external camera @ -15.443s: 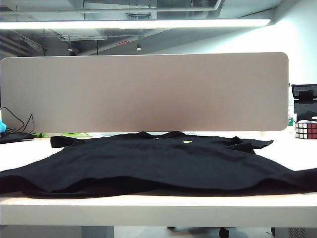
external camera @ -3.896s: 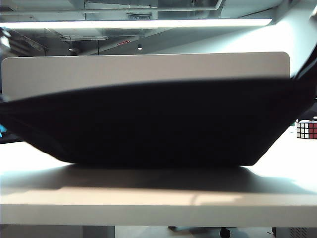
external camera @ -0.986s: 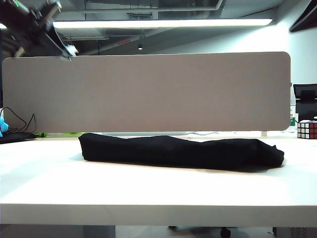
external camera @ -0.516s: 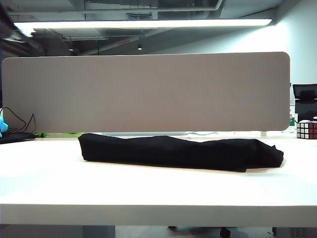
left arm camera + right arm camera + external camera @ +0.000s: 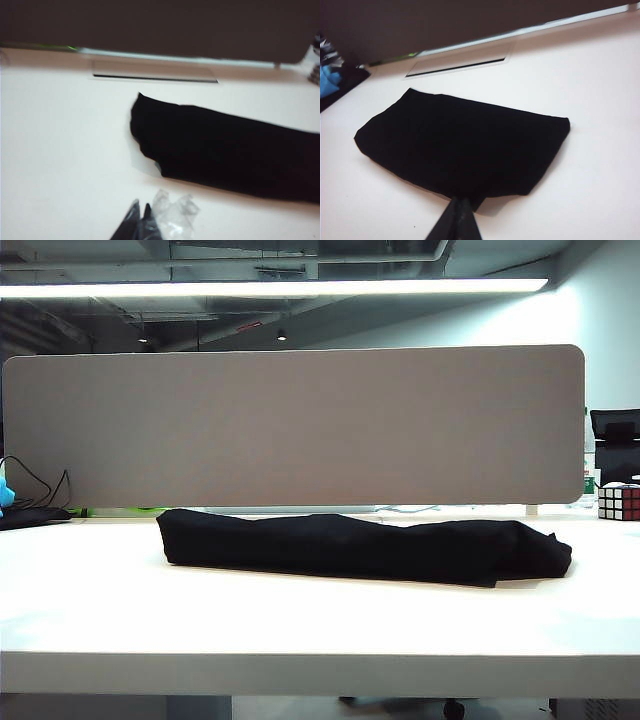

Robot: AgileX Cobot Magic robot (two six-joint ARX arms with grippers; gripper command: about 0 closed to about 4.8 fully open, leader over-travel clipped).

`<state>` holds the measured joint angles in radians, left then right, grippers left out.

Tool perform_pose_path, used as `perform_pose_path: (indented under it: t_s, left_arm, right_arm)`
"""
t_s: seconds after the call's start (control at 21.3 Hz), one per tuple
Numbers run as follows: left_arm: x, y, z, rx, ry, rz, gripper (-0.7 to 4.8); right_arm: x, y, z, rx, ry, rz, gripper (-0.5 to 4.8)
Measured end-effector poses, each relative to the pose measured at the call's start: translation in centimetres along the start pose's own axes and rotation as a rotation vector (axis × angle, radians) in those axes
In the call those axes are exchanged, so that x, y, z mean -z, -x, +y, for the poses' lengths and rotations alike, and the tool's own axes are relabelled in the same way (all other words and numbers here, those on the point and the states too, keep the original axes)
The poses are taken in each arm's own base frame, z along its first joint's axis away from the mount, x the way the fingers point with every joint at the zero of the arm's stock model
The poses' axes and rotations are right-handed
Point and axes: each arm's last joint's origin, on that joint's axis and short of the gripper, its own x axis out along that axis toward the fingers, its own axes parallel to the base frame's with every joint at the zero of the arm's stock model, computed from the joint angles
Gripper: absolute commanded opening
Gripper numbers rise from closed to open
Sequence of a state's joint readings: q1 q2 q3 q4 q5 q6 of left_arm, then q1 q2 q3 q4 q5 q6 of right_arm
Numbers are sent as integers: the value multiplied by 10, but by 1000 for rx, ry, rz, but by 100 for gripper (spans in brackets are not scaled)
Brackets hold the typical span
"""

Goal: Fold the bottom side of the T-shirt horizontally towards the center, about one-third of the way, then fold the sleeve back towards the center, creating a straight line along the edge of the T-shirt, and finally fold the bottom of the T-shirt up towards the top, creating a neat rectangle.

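Left gripper (image 5: 141, 220), jaws closed on a piece of clear plastic, is seen above the white table (image 5: 90, 610), apart from the T-shirt (image 5: 360, 548); right gripper (image 5: 457, 217), closed and empty, is seen above the table at the shirt's near edge. T-shirt is laid folded as a compact black rectangle mid-table

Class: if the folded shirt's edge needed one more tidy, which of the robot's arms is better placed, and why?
Probably right: the shut right gripper hangs at the T-shirt edge; the shut left gripper hangs farther off over bare table.

Open-plan office: desk divider panel (image 5: 290, 425), ceiling strip-lights (image 5: 280, 287)
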<state>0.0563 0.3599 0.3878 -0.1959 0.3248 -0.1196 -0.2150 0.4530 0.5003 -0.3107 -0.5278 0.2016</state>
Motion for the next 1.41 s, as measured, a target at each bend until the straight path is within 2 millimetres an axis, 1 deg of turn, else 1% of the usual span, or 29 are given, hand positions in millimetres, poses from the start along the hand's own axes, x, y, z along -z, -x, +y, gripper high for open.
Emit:
perform_pose_path:
  t_s: [0.14,0.19,0.23,0.33,0.38,0.42,0.61,0.8,1.08,1.17,1.22,1.27,1.41]
  left_arm:
    - [15,6,1,-32,49,-38,-6]
    - [21,8,1,-34,68,-48,-6]
    - [30,11,1,-31,92,-59,-6]
    - [38,13,1,-23,96,-83,-6]
    - [40,15,1,-20,93,-96,-6]
    - [43,16,1,-15,88,-111,-6]
    - [46,20,0,-5,74,-151,-6]
    - [49,19,0,-10,82,-145,-6]
    - [64,10,8,-92,87,-158,-6]
    - [70,6,10,-110,76,-200,-6]
    - [76,2,12,-113,67,-238,-6]
    - [79,1,13,-119,64,-235,-6]
    - [78,1,14,-170,-1,-249,-6]
  right_arm:
    - [8,2,-2,23,-23,-13,-9]
    - [13,2,-3,30,-25,-13,-8]
    - [22,2,-4,36,-26,-11,-8]
    - [33,2,-7,38,-24,-7,-9]
    - [37,2,-8,36,-14,-14,-9]
    - [46,3,-9,29,12,-46,-9]
    - [61,5,-11,15,66,-137,-9]
    - [72,11,-11,45,122,-262,-9]
    - [85,3,-20,118,119,-233,-9]
    - [91,1,-24,158,144,-225,-9]
    - [95,-1,-27,203,186,-213,-9]
    - [97,-2,-29,218,197,-207,-9]
    - [107,-6,-34,252,204,-188,-9]
